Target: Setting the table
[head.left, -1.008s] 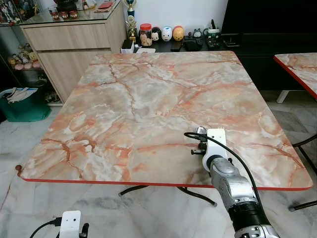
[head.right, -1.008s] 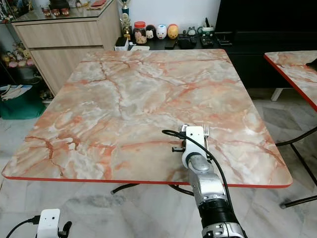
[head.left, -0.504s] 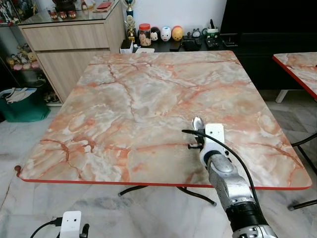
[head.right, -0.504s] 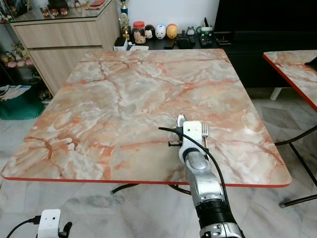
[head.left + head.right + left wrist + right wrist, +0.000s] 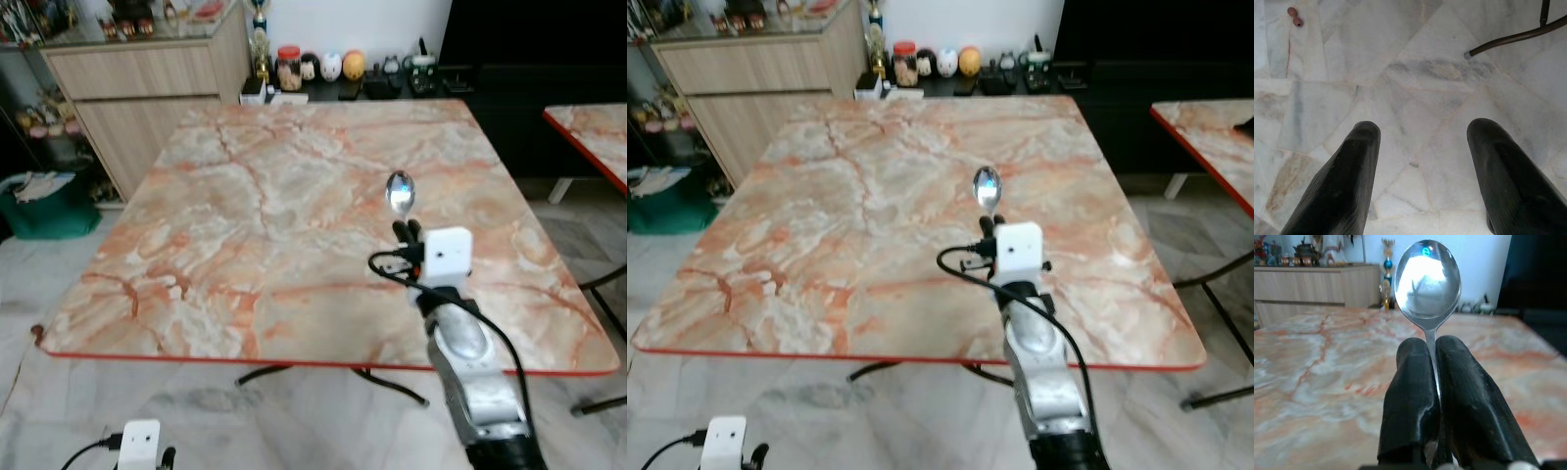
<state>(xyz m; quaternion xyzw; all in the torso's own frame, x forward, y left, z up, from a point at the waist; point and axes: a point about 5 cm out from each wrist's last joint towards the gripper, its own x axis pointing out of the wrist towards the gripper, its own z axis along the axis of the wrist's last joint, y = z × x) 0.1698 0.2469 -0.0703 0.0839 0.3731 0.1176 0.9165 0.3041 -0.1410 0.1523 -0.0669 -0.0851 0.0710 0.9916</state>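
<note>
A shiny metal spoon (image 5: 399, 191) stands upright, bowl up, above the right half of the marble table (image 5: 245, 206). My right gripper (image 5: 407, 233) is shut on its handle; in the right wrist view the two black fingers (image 5: 1410, 382) pinch the thin stem just under the bowl (image 5: 1427, 279). The right arm reaches in over the table's near edge. My left gripper (image 5: 1422, 132) hangs low beside the table, open over the floor tiles, with nothing between its fingers.
A wooden sideboard (image 5: 137, 88) stands at the back left, with jars and small figurines (image 5: 323, 67) on a low dark shelf behind the table. A second marble table (image 5: 593, 132) is at the right. Table legs (image 5: 1513, 36) run over the floor near my left gripper.
My right gripper has risen from the tabletop and tipped up, carrying the spoon so its bowl now stands well above the surface. The left arm has stayed put.
</note>
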